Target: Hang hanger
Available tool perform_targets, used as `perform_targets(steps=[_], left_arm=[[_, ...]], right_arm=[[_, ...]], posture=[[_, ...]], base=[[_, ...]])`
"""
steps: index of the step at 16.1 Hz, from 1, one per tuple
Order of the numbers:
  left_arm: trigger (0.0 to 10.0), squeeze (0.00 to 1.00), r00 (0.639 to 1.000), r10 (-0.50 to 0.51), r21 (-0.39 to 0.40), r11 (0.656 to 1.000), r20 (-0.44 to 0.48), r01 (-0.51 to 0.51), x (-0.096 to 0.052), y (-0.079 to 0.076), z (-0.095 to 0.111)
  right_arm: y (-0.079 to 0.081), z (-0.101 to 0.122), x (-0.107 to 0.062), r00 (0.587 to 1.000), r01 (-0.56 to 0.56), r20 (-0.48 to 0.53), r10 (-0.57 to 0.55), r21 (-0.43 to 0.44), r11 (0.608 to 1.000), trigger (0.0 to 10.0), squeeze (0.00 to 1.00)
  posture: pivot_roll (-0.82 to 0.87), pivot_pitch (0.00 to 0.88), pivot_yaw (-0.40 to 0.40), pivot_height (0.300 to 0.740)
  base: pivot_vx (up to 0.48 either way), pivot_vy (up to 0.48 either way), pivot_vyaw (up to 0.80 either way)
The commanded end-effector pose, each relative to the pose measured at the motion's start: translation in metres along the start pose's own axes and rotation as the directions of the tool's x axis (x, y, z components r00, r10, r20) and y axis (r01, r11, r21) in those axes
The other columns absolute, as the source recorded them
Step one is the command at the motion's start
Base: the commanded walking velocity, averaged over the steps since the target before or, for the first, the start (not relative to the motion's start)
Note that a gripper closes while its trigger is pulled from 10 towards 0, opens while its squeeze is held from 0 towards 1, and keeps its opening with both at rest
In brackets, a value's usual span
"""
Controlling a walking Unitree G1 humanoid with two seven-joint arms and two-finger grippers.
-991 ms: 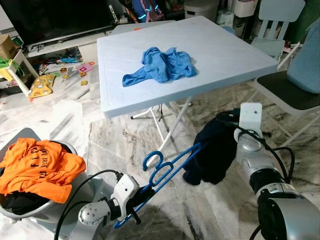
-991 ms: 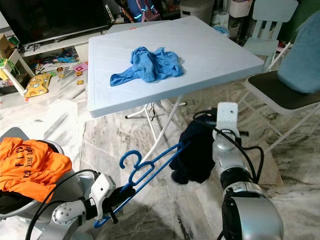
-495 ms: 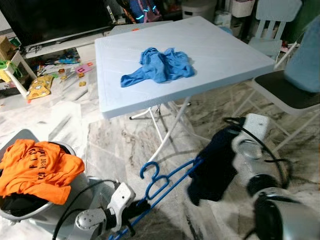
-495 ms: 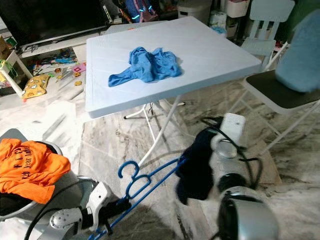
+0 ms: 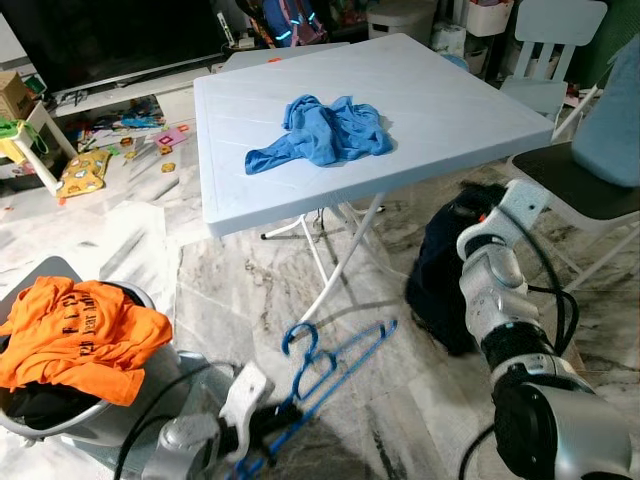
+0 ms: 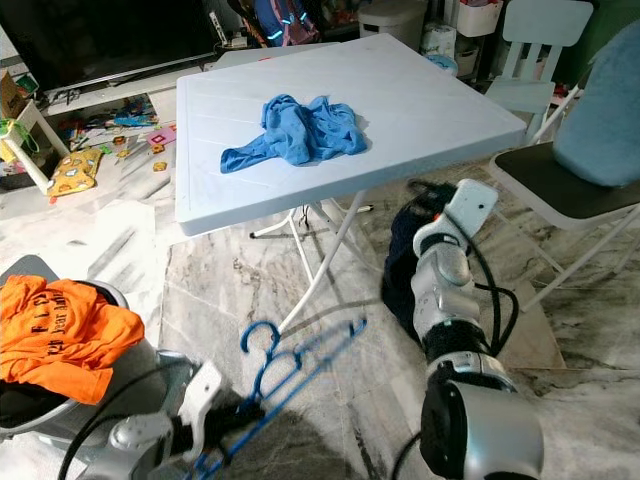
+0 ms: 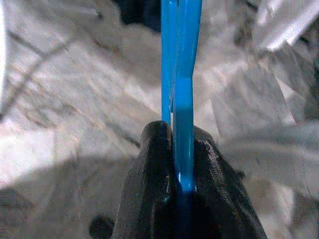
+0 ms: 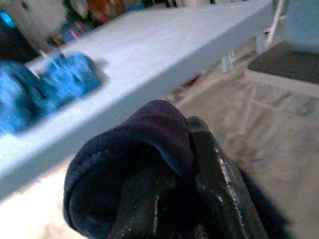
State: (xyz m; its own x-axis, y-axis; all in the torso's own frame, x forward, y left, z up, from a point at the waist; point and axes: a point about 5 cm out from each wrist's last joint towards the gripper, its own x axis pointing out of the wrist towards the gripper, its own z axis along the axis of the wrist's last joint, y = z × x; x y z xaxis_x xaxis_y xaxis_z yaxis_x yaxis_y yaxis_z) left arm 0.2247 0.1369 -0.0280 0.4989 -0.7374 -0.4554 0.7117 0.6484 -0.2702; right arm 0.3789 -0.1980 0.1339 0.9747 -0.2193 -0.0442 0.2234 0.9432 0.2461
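Note:
A blue plastic hanger (image 5: 333,362) slants low over the marble floor with its hook up and nothing on it. My left gripper (image 7: 180,133) is shut on its lower end, at the bottom left of the eye views. My right gripper (image 8: 183,149) is shut on a dark navy garment (image 5: 442,270), which hangs bunched below it beside the table's front right corner, apart from the hanger. A black finger (image 8: 215,172) presses into the folded cloth.
A light blue folding table (image 5: 450,110) stands ahead with a crumpled blue cloth (image 5: 325,130) on it. A grey basket (image 5: 40,275) with an orange shirt (image 5: 80,335) is at my left. A chair (image 5: 575,185) is on the right. Toys (image 5: 85,165) litter the far left floor.
The dark garment, earlier draped on the hanger's far end, is off it; my right gripper has carried it up and right. The left arm and hanger have sunk lower.

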Motion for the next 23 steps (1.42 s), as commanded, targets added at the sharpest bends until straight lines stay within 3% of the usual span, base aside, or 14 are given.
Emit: perform_targets(steps=[1, 2, 4, 6, 7, 8, 9, 11, 12, 13, 15, 17, 19, 23], left_arm=[[0.0, 0.00, 0.995, 0.085, 0.011, 0.996, 0.061, -0.086, -0.004, 0.010, 0.011], [0.0, 0.00, 0.980, 0.158, 0.000, 0.987, 0.118, -0.159, -0.006, 0.014, 0.016], [0.0, 0.00, 0.915, 0.289, -0.073, 0.957, 0.280, -0.279, -0.010, 0.017, 0.031], [0.0, 0.00, 0.806, 0.434, -0.104, 0.896, 0.403, -0.431, -0.018, 0.015, 0.052], [3.7, 0.00, 0.762, 0.491, -0.115, 0.863, 0.422, -0.492, -0.020, 0.015, 0.057], [9.0, 0.00, 0.733, 0.529, -0.119, 0.837, 0.428, -0.535, -0.020, 0.016, 0.061], [10.0, 0.00, 0.725, 0.551, -0.110, 0.821, 0.414, -0.561, -0.019, 0.017, 0.062], [10.0, 0.00, 0.692, 0.592, -0.134, 0.791, 0.413, -0.597, -0.019, 0.022, 0.066], [10.0, 0.00, 0.665, 0.607, -0.148, 0.777, 0.435, -0.612, -0.022, 0.023, 0.074], [10.0, 0.00, 0.613, 0.639, -0.138, 0.736, 0.464, -0.663, -0.025, 0.025, 0.088], [10.0, 0.00, 0.584, 0.646, -0.139, 0.720, 0.491, -0.680, -0.024, 0.025, 0.100], [10.0, 0.00, 0.581, 0.647, -0.161, 0.725, 0.494, -0.670, -0.022, 0.024, 0.102], [10.0, 0.00, 0.582, 0.649, -0.171, 0.726, 0.490, -0.666, -0.021, 0.023, 0.101], [10.0, 0.00, 0.577, 0.656, -0.190, 0.724, 0.487, -0.663, -0.021, 0.021, 0.102]], right_arm=[[-0.004, -0.002, -0.001, 1.000, 0.010, -0.008, -0.010, -0.040, 0.999, 0.0, 0.00], [-0.013, -0.009, -0.004, 0.999, 0.029, -0.034, -0.031, -0.073, 0.997, 0.0, 0.00], [-0.027, -0.022, -0.013, 0.998, -0.025, -0.064, 0.015, -0.157, 0.987, 0.0, 0.00], [-0.034, -0.039, -0.028, 0.986, -0.152, -0.103, 0.131, -0.231, 0.961, 0.0, 0.00], [-0.036, -0.045, -0.034, 0.980, -0.183, -0.125, 0.158, -0.227, 0.957, 0.0, 0.00], [-0.036, -0.049, -0.038, 0.972, -0.220, -0.133, 0.192, -0.255, 0.942, 0.0, 0.00], [-0.034, -0.051, -0.040, 0.968, -0.241, -0.133, 0.213, -0.255, 0.936, 0.0, 0.00], [-0.020, -0.048, -0.044, 0.947, -0.319, -0.108, 0.301, -0.238, 0.917, 0.0, 0.00], [-0.008, -0.043, -0.047, 0.922, -0.388, -0.082, 0.380, -0.258, 0.885, 1.9, 0.00], [0.004, -0.035, -0.050, 0.901, -0.426, -0.034, 0.432, -0.258, 0.867, 10.0, 0.00], [0.012, -0.027, -0.050, 0.900, -0.424, 0.000, 0.436, -0.230, 0.876, 10.0, 0.00], [0.017, -0.024, -0.049, 0.896, -0.430, 0.004, 0.445, -0.247, 0.868, 10.0, 0.00], [0.022, -0.022, -0.048, 0.894, -0.419, 0.021, 0.448, -0.317, 0.851, 10.0, 0.00], [0.027, -0.019, -0.049, 0.878, -0.450, 0.013, 0.478, -0.315, 0.835, 10.0, 0.00]], posture=[[-0.12, 0.000, 0.091, 0.740], [-0.11, 0.000, 0.087, 0.740], [-0.10, 0.000, 0.083, 0.740], [-0.09, 0.000, 0.078, 0.740], [-0.08, 0.000, 0.077, 0.740], [-0.08, 0.000, 0.079, 0.740], [-0.09, 0.000, 0.081, 0.740], [-0.10, 0.000, 0.091, 0.740], [-0.10, 0.000, 0.093, 0.740], [-0.10, 0.000, 0.093, 0.740], [-0.09, 0.000, 0.088, 0.740], [-0.09, 0.000, 0.085, 0.740], [-0.09, 0.000, 0.080, 0.740], [-0.09, 0.000, 0.076, 0.740]], base=[[0.000, 0.000, 0.00], [0.000, 0.000, 0.00], [0.000, 0.000, 0.00], [0.000, 0.000, 0.00], [0.000, 0.000, 0.00], [0.000, 0.000, 0.00], [0.000, 0.000, 0.00], [0.000, 0.000, 0.00], [0.000, 0.000, 0.00], [0.000, 0.000, 0.00], [0.000, 0.000, 0.00], [0.000, 0.000, 0.00], [0.133, 0.000, 0.00], [0.357, 0.000, 0.00]])
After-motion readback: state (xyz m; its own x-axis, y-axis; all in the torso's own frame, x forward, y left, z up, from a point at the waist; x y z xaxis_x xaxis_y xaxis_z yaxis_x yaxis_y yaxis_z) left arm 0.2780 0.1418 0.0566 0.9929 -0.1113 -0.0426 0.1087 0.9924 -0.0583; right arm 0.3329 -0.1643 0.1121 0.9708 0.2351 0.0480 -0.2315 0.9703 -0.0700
